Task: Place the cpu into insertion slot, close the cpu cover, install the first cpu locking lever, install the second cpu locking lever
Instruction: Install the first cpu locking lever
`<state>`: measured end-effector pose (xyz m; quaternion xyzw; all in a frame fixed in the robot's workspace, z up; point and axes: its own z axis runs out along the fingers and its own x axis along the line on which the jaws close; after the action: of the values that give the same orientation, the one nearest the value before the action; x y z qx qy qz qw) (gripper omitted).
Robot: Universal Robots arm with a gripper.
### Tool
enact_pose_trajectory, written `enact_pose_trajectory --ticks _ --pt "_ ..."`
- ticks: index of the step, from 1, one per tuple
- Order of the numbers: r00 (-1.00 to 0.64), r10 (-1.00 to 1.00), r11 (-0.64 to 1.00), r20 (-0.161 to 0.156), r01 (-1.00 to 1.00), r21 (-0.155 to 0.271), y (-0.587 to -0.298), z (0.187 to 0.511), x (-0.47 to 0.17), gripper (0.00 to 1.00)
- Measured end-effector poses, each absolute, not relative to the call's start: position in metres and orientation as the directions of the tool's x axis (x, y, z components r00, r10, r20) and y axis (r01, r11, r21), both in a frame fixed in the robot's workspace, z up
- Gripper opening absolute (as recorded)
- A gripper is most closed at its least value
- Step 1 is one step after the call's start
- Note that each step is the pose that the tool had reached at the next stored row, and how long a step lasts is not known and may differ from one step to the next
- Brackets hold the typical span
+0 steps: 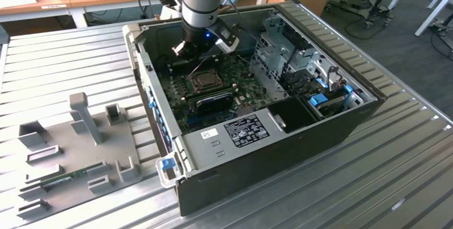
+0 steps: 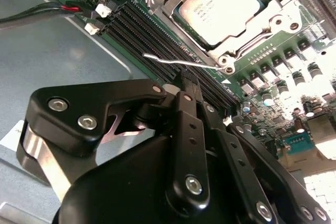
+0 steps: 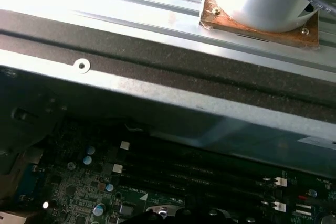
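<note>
Here, the arm reaches down into an open computer case (image 1: 297, 139) that lies on a slatted metal surface (image 1: 71, 54). The claw (image 1: 190, 49) hangs over the green board at the edge of the insertion slot (image 1: 203, 80) that lies farther from the exterior camera. In the second wrist view the cpu (image 2: 220, 3) already lies flat in the socket, its pale face showing through the window of the cpu cover (image 2: 278, 24). The cover is folded down around it, silver frame level with the board. A thin silver locking lever (image 2: 168, 60) sticks out from the socket's corner and runs above the long black memory slots (image 2: 147, 38), its free end lifted clear of the frame. The claw (image 2: 186, 80) has its two tips drawn together into one narrow point, just beside this lever's wire. Whether they touch it cannot be told. The grey perforated drive cage (image 1: 272, 59) stands on the exterior view's right of the socket. A grey fixture plate (image 1: 71, 139) rests on the surface outside the case, well apart on that view's left.
</note>
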<state>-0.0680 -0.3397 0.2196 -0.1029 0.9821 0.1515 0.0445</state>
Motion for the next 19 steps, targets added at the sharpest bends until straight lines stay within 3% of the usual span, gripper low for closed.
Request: enact_pose_trajectory --ticks 19 --pt "-0.975 -0.189 0.933 -0.119 -0.216 0.288 -0.3438 0.2178 -0.0613 0.1"
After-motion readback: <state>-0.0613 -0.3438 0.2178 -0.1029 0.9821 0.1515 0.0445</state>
